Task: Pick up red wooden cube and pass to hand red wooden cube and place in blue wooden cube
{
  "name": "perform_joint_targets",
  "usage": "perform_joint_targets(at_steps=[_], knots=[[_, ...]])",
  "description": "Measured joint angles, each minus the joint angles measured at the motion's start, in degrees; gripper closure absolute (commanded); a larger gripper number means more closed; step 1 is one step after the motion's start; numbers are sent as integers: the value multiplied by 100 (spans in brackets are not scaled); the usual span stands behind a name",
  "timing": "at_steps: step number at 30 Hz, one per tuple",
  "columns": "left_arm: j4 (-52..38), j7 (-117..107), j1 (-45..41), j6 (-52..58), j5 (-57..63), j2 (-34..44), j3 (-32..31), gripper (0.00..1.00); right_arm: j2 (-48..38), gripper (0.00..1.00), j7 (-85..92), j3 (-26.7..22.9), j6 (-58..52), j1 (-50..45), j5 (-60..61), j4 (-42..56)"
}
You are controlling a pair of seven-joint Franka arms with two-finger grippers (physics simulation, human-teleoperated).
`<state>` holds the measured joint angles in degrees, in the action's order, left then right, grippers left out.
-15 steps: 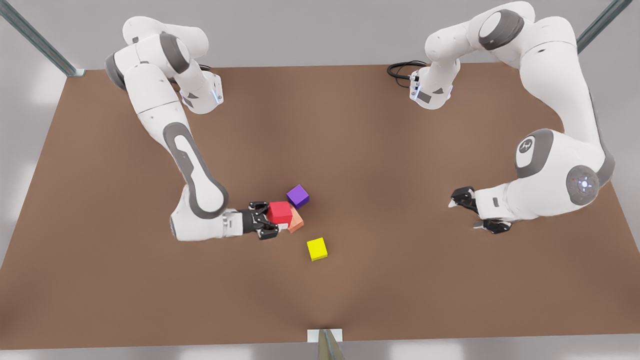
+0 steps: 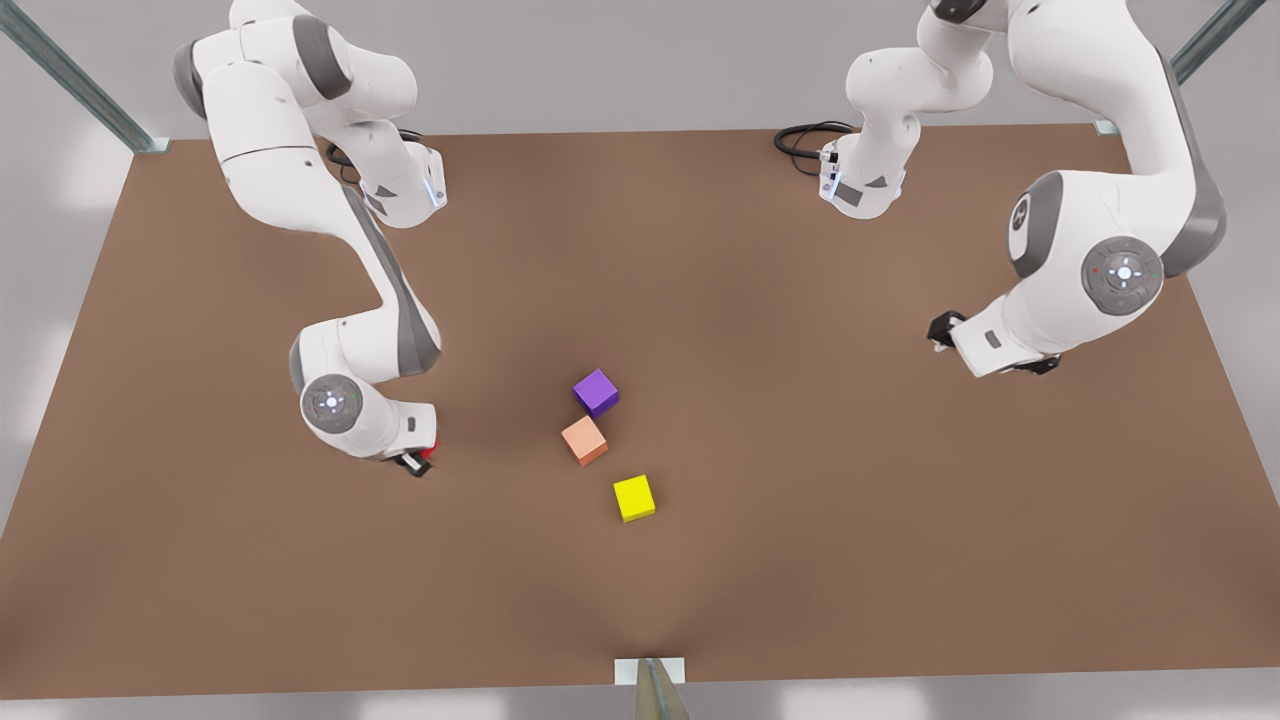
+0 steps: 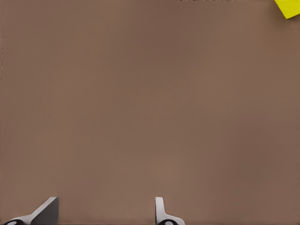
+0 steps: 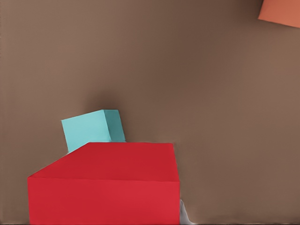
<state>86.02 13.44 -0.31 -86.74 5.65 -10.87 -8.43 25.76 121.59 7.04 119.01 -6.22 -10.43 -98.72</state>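
Right wrist view: matte red wooden cube (image 4: 105, 185) gripped; blue wooden cube (image 4: 93, 129) behind.

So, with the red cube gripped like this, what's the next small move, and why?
Probably ease the right gripper across until the red wooden cube sits squarely over the blue wooden cube. The right wrist view shows the held red cube covering just that cube's near edge. The left gripper waits, open.
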Motion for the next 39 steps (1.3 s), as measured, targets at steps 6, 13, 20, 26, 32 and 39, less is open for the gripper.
perform_joint_targets(at_steps=[6,13,20,26,32,39], knots=[[-55,-186,-12,50,31,25,-6,0,-21,38,-285,2,549,121,-399,-315],[-57,-338,-1,70,103,18,1,0,-276,38,-559,0,1281,302,-472,-1188],[-57,-441,-5,77,116,22,-7,0,-420,37,-765,22,1853,359,-444,-1733],[-57,-502,3,77,118,17,1,0,-458,37,-943,40,2152,358,-395,-2085],[-56,-611,-63,90,142,-19,-11,0,-439,0,-1067,42,2333,385,-326,-2178],[-35,-812,-92,99,77,-57,-2,0,-446,0,-1149,43,2399,385,-307,-2164]])
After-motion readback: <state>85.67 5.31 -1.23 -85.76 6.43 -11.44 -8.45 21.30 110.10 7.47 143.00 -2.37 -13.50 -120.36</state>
